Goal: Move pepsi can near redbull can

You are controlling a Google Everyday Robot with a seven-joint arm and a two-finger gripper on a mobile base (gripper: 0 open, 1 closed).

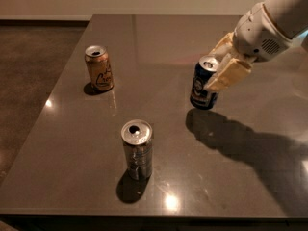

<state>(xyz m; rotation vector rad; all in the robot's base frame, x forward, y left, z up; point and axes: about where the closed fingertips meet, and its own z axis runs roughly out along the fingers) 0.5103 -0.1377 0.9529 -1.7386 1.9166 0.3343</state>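
While your gripper (213,72) clamps the upright pepsi can (199,94), the redbull can (137,150) stands left, nearer the camera.

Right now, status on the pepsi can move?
End effector shut on pepsi can, table's right side. Redbull can upright toward front edge, well apart. Nothing between them; orange can off at left rear.

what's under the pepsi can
Only dark table and shadow show below the pepsi can. The gripper, shut on it, covers part of it; whether its base touches the table is unclear.
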